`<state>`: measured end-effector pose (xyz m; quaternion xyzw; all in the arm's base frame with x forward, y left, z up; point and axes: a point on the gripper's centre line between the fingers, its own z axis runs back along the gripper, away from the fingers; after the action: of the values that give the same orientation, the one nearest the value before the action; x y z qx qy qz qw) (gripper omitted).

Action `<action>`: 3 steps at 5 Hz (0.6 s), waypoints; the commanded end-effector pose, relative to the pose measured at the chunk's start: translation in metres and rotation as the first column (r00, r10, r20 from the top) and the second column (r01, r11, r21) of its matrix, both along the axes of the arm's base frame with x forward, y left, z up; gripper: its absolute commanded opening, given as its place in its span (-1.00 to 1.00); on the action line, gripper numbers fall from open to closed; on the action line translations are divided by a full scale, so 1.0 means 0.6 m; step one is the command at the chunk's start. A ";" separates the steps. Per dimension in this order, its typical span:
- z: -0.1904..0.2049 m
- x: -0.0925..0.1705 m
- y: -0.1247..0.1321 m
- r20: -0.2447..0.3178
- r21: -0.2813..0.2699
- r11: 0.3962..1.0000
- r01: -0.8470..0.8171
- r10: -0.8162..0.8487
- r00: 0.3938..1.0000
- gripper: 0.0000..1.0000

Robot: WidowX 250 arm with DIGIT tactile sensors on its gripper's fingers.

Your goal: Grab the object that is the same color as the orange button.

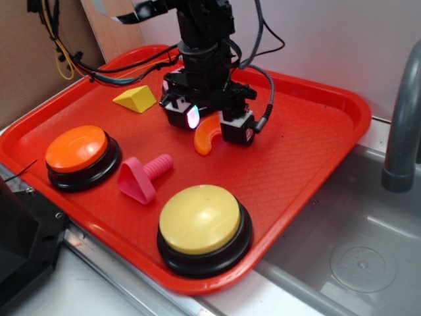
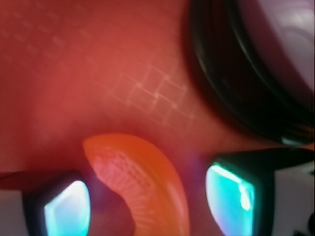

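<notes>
So your biggest thing here is the red tray (image 1: pixel 316 158), and everything sits loose on its textured floor: the yellow button (image 1: pixel 199 218) at the near edge, the orange button (image 1: pixel 77 148) at the near left, a pink bolt-like piece (image 1: pixel 140 177) between those two, and a yellow wedge (image 1: pixel 135 99) at the far left. The wrist view also catches the edge of another black-based button (image 2: pixel 266 64) with a pale top, but you can't see it from the exterior camera. Your gripper (image 1: pixel 209 123) is down in the middle of the tray with its jaws apart, one finger on each side of the orange crescent (image 1: pixel 206 136), and nothing is clamped yet as far as I can tell. That crescent is your colour match for the orange button. I'd guess it's light, rigid plastic, glossy enough to be slippery, and its curved back could squirt out sideways when you pinch. You'd probably do best closing across the thick middle of the arc (image 2: pixel 147 187), not the tapered tips, and gently, since a piece that small looks like it'd skate on the tray
</notes>
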<state>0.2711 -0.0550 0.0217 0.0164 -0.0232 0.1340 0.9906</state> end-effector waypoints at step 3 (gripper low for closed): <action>0.006 -0.018 -0.002 0.039 -0.019 1.000 0.004 -0.003 0.999 -1.00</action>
<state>0.2633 -0.0576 0.0217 0.0044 -0.0367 0.1403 0.9894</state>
